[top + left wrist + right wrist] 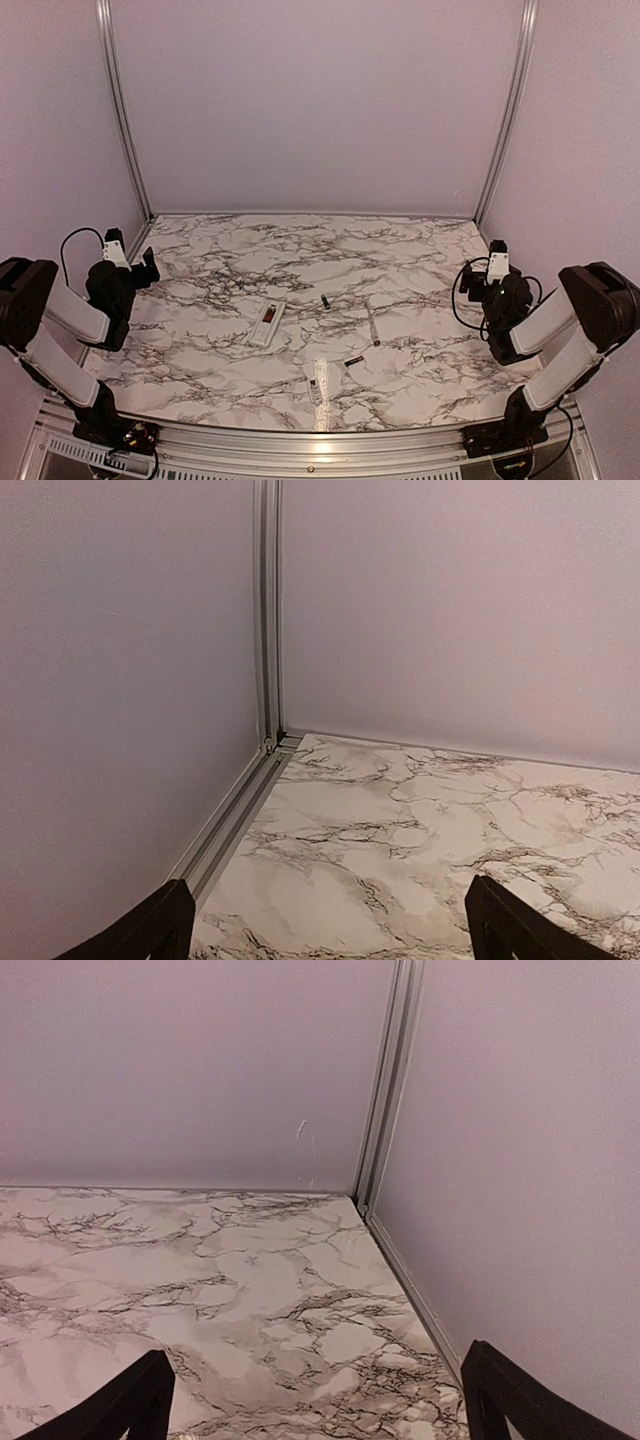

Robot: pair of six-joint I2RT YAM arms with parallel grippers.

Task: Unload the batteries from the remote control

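Note:
The remote control lies near the middle of the marble table, white and slim, back side up with a dark recess showing. One battery lies just right of it, and a second battery sits nearer the front edge. My left gripper hangs over the left edge, open and empty, far from the remote. My right gripper is at the right edge, also open and empty. In both wrist views, my left gripper and right gripper frame only bare marble, each facing a back corner.
A thin pale strip lies right of the remote and of both batteries. A small white piece rests near the front edge. Plain walls with metal corner rails close in the table on three sides.

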